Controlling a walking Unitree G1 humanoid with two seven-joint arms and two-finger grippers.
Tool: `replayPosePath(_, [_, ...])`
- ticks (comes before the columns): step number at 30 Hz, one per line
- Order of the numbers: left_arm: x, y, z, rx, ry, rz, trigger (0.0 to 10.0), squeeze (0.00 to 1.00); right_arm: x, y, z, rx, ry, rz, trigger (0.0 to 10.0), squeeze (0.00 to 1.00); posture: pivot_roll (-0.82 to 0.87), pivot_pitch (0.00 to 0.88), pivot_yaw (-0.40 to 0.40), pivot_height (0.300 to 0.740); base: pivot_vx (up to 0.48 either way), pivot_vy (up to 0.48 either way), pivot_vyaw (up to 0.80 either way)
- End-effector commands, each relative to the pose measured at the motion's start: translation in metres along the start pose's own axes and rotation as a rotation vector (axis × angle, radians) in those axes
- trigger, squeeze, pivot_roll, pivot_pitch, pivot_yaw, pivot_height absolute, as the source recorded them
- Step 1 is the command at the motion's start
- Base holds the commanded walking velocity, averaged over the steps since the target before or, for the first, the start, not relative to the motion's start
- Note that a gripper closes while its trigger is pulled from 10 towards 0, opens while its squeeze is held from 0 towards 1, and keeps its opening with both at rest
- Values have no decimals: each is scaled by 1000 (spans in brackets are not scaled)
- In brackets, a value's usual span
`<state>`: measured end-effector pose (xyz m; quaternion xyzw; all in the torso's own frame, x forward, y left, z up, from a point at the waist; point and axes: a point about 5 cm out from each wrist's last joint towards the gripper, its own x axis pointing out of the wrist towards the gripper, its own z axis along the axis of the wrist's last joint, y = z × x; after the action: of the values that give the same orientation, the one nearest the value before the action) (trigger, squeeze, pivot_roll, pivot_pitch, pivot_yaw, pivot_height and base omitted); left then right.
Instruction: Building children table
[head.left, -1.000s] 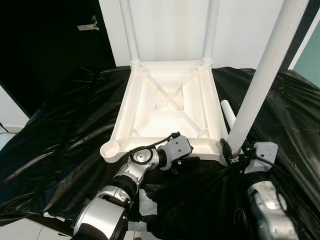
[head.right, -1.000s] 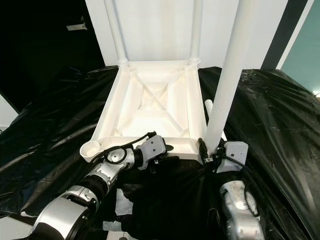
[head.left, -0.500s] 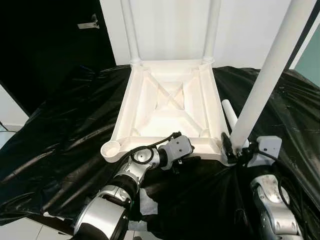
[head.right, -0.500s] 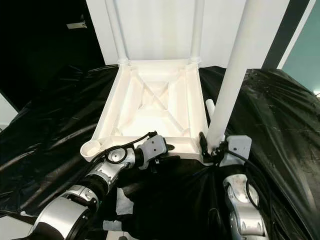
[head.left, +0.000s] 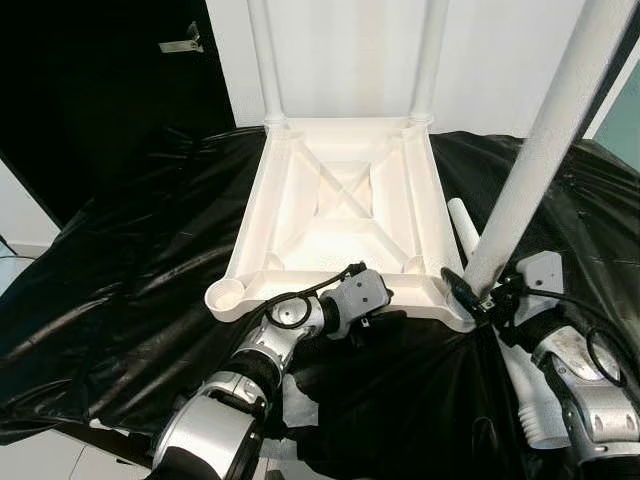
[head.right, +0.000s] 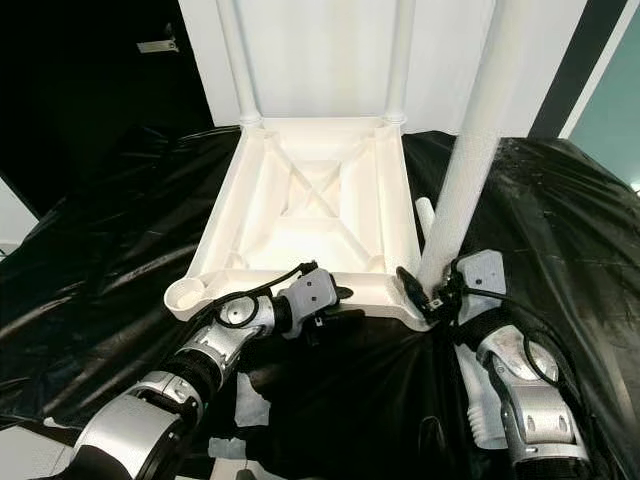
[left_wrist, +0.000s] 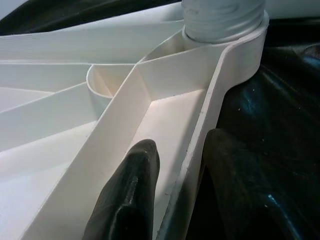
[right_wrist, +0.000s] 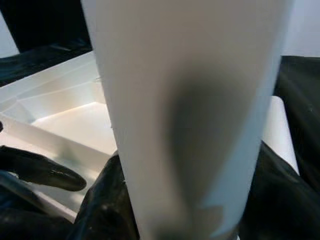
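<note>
Black plastic sheeting (head.left: 120, 300) covers the counter; white wall and a dark doorway stand behind.

Nearest item: my left end effector (head.left: 365, 322), fingers clamped on the near rim of the upturned table top (head.left: 345, 215), one finger (left_wrist: 127, 195) inside the rim and the other outside on the sheeting, as the left wrist view shows.

Beside it, on my right: my right end effector (head.left: 480, 300), fingers gripping the base of the loose table leg (head.left: 545, 150). The leg's foot sits at the near right corner socket (head.left: 455, 305); its long axis rises up, about plumb over the socket. My judgement: the coming move turns on rotating the leg about that axis and screwing it down into the corner, work for the right arm while the left steadies the rim.

Near left corner socket (head.left: 225, 297): empty.

Spare leg (head.left: 465, 225): lying on the sheeting along the right edge.

Farthest: two legs (head.left: 265, 60) already seated in the far corners.
</note>
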<state>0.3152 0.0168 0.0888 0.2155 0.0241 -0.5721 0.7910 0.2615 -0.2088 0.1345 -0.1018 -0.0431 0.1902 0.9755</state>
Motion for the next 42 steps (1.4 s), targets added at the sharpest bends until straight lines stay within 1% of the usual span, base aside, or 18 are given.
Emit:
replayPosePath(1, [-4, -8, -24, -75, 88, 108, 10000, 0, -4, -3, -4, 25, 28, -32, 0, 0, -61, 0, -16, 740, 0, 0, 0])
replayPosePath(4, [-4, -8, -24, -75, 88, 110, 10000, 0, -6, 0, -8, 46, 39, -77, 0, 0, -60, 0, -15, 740, 0, 0, 0])
replayPosePath(6, [-5, -8, -25, -75, 88, 109, 10000, 0, -8, 4, -11, 56, 39, -159, 0, 0, -61, 0, -12, 740, 0, 0, 0])
replayPosePath(7, [-5, -8, -25, -75, 88, 108, 10000, 0, -11, 8, -15, 77, 42, -264, 0, 0, -62, 0, -10, 740, 0, 0, 0])
replayPosePath(11, [-5, -8, -25, -75, 87, 106, 10000, 0, -13, 14, -17, 86, 41, -341, 0, 0, -65, 0, -8, 740, 0, 0, 0])
replayPosePath(14, [-4, -8, -24, -74, 87, 102, 10000, 0, -10, 16, -14, 98, 15, -447, 0, 0, -74, 0, -2, 740, 0, 0, 0])
replayPosePath(18, [-3, -10, -23, -74, 84, 93, 10000, 0, -5, 23, -7, 98, -26, -526, 0, 0, -76, 0, -1, 740, 0, 0, 0])
replayPosePath(20, [-3, -10, -23, -74, 84, 93, 10000, 0, -5, 24, -7, 99, -29, -528, 0, 0, -76, 0, -1, 740, 0, 0, 0])
replayPosePath(23, [-2, -11, -23, -74, 82, 89, 10000, 0, 0, 32, 0, 113, -72, -508, 0, 0, -74, 0, -2, 740, 0, 0, 0])
replayPosePath(24, [-2, -11, -23, -75, 81, 89, 10000, 0, 2, 36, 2, 120, -90, -482, 10000, 0, -71, 0, -6, 740, 0, 0, 0])
replayPosePath(28, [-3, -11, -23, -81, 80, 95, 10000, 0, 3, 35, -1, 128, -63, -440, 10000, 0, -66, 0, -12, 740, 0, 0, 0])
replayPosePath(29, [-3, -11, -24, -84, 81, 99, 10000, 0, 2, 31, -2, 127, -54, -423, 10000, 1000, -65, 0, -14, 740, 0, 0, 0])
replayPosePath(33, [-4, -12, -25, -88, 82, 101, 10000, 0, 2, 24, -5, 125, -30, -350, 10000, 1000, -66, 0, -16, 740, 0, 0, 0])
replayPosePath(35, [-4, -13, -26, -89, 83, 99, 10000, 0, 3, 23, -5, 90, -9, -268, 10000, 1000, -68, 0, -16, 740, 0, 0, 0])
replayPosePath(36, [-4, -13, -26, -89, 83, 99, 10000, 0, 3, 23, -5, 90, -9, -268, 10000, 1000, -68, 0, -16, 740, 0, 0, 0])
replayPosePath(37, [-3, -13, -26, -90, 83, 100, 10000, 0, 4, 23, -5, 76, -4, -222, 10000, 0, -68, 0, -16, 740, 0, 0, 0])
replayPosePath(41, [-3, -13, -24, -90, 79, 102, 10000, 0, 0, 19, -8, 55, 42, -75, 10000, 0, -69, 0, -12, 740, 0, 0, 0])
replayPosePath(42, [-3, -13, -24, -90, 79, 102, 10000, 0, 0, 19, -8, 55, 42, -75, 10000, 0, -69, 0, -12, 740, 0, 0, 0])
